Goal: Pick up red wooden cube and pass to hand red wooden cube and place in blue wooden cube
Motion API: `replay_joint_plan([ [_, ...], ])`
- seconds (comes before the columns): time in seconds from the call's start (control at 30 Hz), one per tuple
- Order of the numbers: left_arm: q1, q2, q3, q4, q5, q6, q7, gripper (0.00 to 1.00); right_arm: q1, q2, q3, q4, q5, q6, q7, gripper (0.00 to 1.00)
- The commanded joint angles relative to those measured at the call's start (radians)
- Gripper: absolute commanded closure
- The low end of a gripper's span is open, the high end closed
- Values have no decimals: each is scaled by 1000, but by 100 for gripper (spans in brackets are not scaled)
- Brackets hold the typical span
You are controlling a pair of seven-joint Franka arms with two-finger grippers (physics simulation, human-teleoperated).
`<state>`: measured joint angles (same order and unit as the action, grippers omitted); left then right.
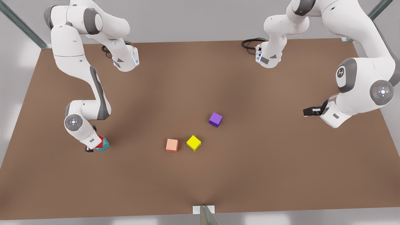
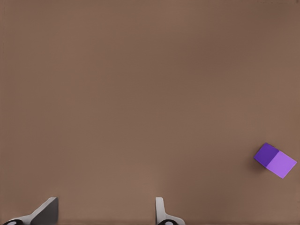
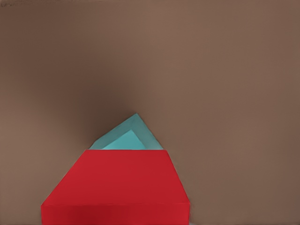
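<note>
Right gripper [image 1: 90, 148]: low at the tabletop [image 1: 250, 175] near its edge at the front view's left, apparently closed on the red cube [image 1: 100, 142]; its fingers are hard to make out. Red cube: sits over the teal cube [image 1: 104, 144], touching it. Left gripper [image 1: 307, 112]: waits above the opposite edge, fingers [image 2: 161, 211] spread, holding nothing. Mid-table: purple cube [image 1: 215, 119], yellow cube [image 1: 193, 142], peach cube [image 1: 172, 145], the last two just beside each other.
</note>
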<state>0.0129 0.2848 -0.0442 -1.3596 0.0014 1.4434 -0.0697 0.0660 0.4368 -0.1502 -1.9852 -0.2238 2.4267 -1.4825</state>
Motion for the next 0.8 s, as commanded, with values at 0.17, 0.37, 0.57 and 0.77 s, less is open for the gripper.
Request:
replay_joint_plan([
  [0.17, -2, -1, 0, 0, -1, -1, -65, 0, 3, 5, 1, -4, 30, 15, 185, 0],
  [0.37, -4, -1, 0, 0, -1, -1, -65, 0, 2, -40, 9, 0, 30, -26, 174, 0],
  [0.57, -5, -1, 0, 0, -1, 0, -65, 0, 38, -122, 43, 144, 204, -351, 186, 0],
  [0.77, -7, -1, -2, 0, -3, -1, -71, 0, 54, 33, 41, 500, 340, -795, 1701, 0],
])
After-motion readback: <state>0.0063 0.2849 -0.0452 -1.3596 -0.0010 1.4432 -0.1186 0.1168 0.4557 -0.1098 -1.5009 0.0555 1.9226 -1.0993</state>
